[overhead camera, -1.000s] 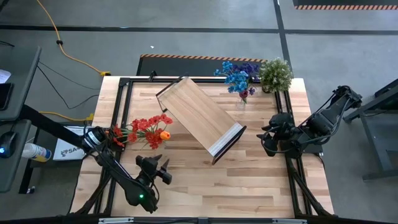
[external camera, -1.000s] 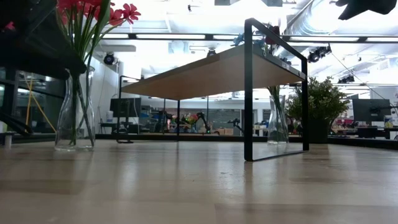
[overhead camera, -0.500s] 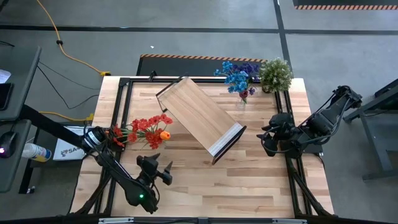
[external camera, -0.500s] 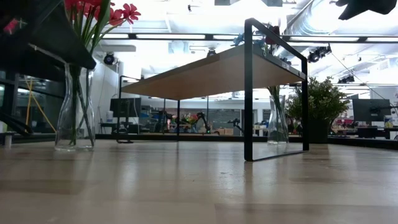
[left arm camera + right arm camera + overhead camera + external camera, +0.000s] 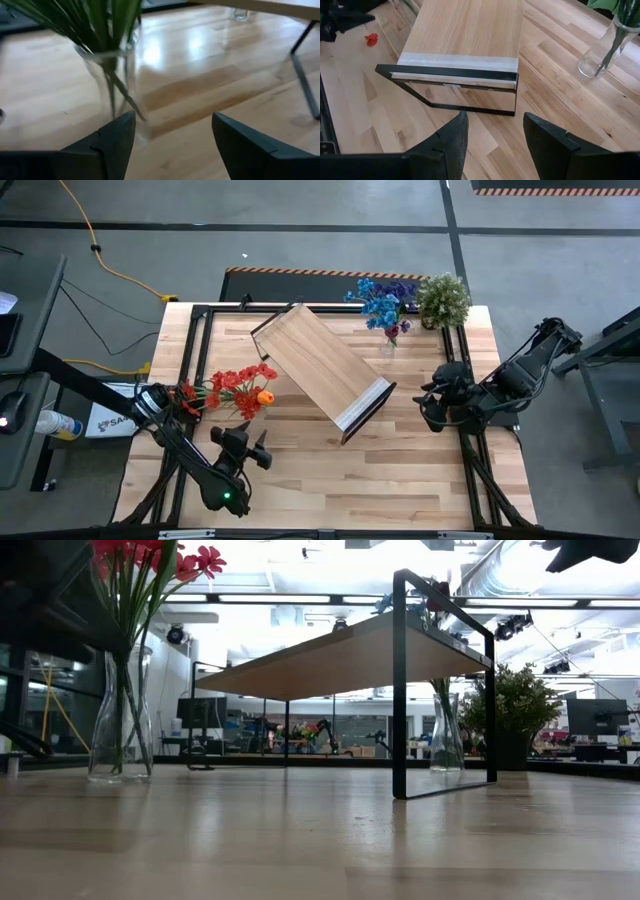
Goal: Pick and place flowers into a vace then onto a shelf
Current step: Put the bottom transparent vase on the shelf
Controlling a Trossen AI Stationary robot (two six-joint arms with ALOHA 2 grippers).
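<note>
Red and orange flowers (image 5: 240, 387) stand with their stems in a glass vase (image 5: 120, 725), whose base rests on the table at the left. My left gripper (image 5: 240, 446) hangs open just on the near side of it. In the left wrist view the vase (image 5: 112, 75) stands ahead of the fingers, off to one side and not between them. Blue and purple flowers (image 5: 383, 305) stand in a second glass vase (image 5: 445, 740) at the far right. The shelf (image 5: 322, 368) stands on its black frame at the table's middle. My right gripper (image 5: 432, 402) waits open at the right, with nothing between its fingers.
A bushy pale-green potted plant (image 5: 443, 298) stands at the far right corner beside the blue flowers. A red bloom (image 5: 371, 39) from the vase leans out over the table to the left of the shelf. Bare wood stretches along the near edge (image 5: 380, 480).
My left gripper has stayed beside the red-flower vase and tipped a little. Its dark outline in the low view has shifted only a little by the vase. Its fingers stand somewhat wider apart than a second ago.
</note>
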